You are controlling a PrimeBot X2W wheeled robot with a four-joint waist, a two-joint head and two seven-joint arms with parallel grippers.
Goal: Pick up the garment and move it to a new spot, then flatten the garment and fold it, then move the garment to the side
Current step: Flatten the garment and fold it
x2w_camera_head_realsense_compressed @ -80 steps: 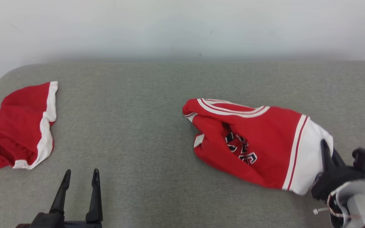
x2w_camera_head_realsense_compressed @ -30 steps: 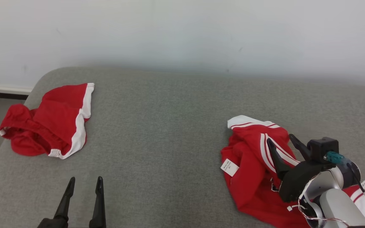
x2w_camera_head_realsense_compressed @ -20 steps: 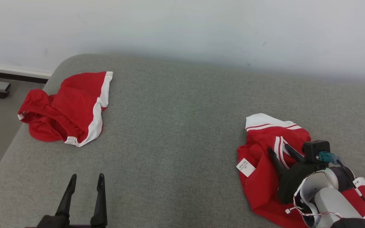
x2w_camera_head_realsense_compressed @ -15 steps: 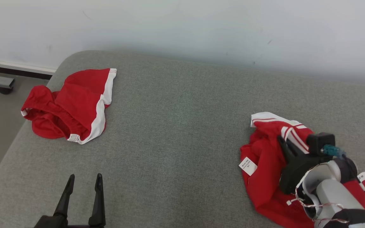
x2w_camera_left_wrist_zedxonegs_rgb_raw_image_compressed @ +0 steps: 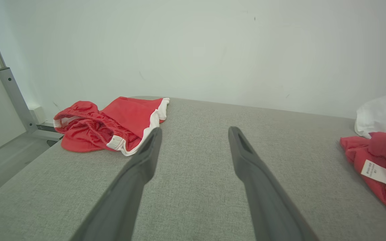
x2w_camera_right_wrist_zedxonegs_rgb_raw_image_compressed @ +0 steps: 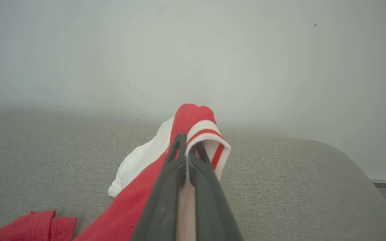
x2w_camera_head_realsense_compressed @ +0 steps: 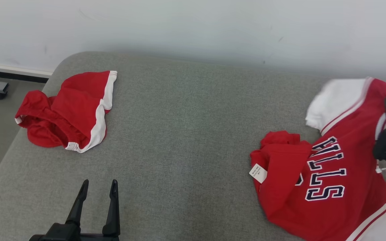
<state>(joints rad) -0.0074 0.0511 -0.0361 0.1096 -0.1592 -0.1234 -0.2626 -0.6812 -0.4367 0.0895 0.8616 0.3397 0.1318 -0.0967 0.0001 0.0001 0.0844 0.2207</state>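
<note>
The right claw (x2w_camera_right_wrist_zedxonegs_rgb_raw_image_compressed: 188,142) is pinching the striped white-and-red ribbed edge of the red basketball jersey with white sleeves and dark block lettering (x2w_camera_head_realsense_compressed: 327,187). Its two dark fingers are pressing together on the cloth and holding that part up off the grey fabric-covered bench (x2w_camera_head_realsense_compressed: 186,134). The jersey is sitting at the bench's right side, its upper part hanging from the claw. Its lower part and a crumpled fold bearing a small white label (x2w_camera_head_realsense_compressed: 257,172) are resting on the surface. The left claw (x2w_camera_head_realsense_compressed: 99,184) is hovering over the near left of the bench, fingers spread wide and holding nothing. A crumpled pair of red shorts with white trim (x2w_camera_head_realsense_compressed: 75,110) is lying at the far left corner, well apart from the jersey.
</note>
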